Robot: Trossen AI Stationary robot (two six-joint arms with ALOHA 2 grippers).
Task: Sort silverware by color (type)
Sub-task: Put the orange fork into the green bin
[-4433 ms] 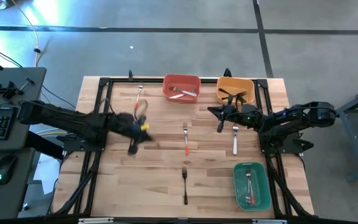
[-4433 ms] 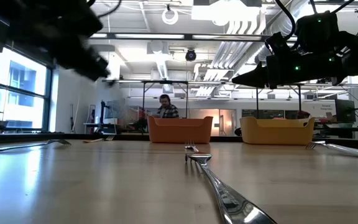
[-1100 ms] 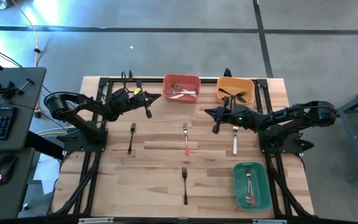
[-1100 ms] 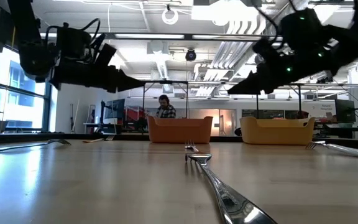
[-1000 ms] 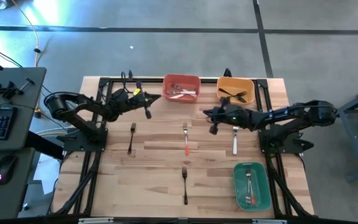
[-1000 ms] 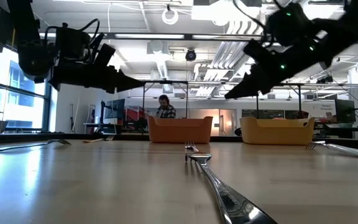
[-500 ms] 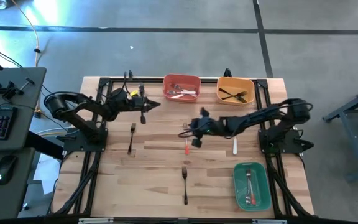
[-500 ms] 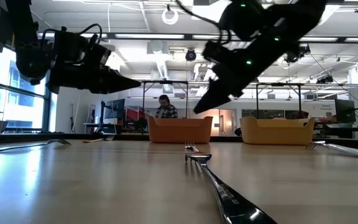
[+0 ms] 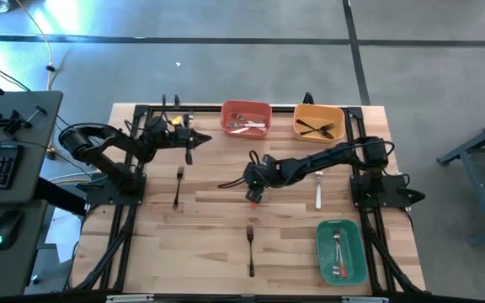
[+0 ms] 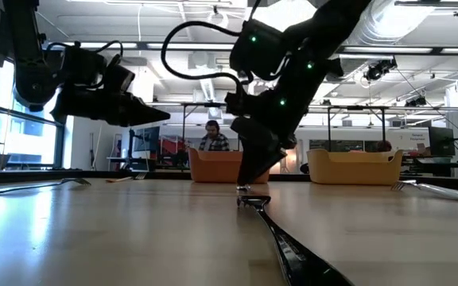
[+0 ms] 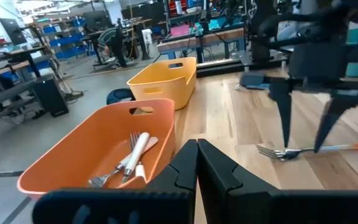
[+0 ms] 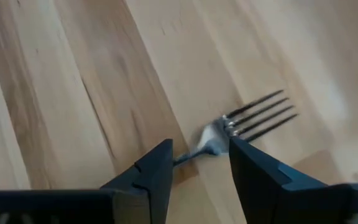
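High view: the right end effector (image 9: 255,187) reaches to mid-table (image 9: 209,227), low over the red fork (image 9: 253,195). The left end effector (image 9: 189,145) hovers near the red bin (image 9: 245,110), which holds white forks (image 9: 242,126). The yellow bin (image 9: 319,110) holds black forks (image 9: 317,129), the green bin (image 9: 341,252) red ones. A black fork (image 9: 178,186) lies on the left, another (image 9: 250,248) near the front, a white fork (image 9: 318,189) on the right.

Low view: the right end effector (image 10: 253,176) points down at the table behind the front fork (image 10: 281,238).

Left wrist view: the left end effector (image 11: 196,163) has its fingers pressed together, holding nothing.

Right wrist view: the right end effector (image 12: 199,163) is spread, its fingers either side of the red fork's neck (image 12: 213,144), not clamped.
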